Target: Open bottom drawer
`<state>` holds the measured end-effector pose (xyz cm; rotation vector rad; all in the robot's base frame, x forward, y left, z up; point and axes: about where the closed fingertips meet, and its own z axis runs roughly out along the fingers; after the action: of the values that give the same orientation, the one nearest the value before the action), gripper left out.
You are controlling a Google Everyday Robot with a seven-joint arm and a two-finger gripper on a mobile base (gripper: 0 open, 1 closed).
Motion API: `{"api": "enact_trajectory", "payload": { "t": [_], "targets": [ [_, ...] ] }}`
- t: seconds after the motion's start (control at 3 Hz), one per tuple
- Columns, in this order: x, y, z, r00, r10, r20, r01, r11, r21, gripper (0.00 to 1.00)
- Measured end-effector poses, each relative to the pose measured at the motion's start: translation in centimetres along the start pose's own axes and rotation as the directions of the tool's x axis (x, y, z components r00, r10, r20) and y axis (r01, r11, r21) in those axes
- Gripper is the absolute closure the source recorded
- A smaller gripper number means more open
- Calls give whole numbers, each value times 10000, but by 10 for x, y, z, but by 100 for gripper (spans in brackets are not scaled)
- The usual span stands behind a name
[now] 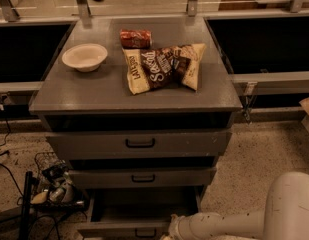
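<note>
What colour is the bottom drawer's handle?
Black handle, camera view; tool beside it, bottom edge.

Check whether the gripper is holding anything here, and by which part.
It holds nothing: the open gripper sits at the picture's bottom edge, beside the handle of the bottom drawer.
</note>
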<state>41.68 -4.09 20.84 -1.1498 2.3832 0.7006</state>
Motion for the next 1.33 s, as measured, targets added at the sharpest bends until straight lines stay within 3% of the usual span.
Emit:
{"api": "enact_trajectory", "payload": {
  "t": [0.67,1.33],
  "targets": [
    [-14,-23,-7,9979,-140,631,77,9950,1000,0],
    [-9,-19,8,9988,-62,487,27,9975,713,0]
  ]
}}
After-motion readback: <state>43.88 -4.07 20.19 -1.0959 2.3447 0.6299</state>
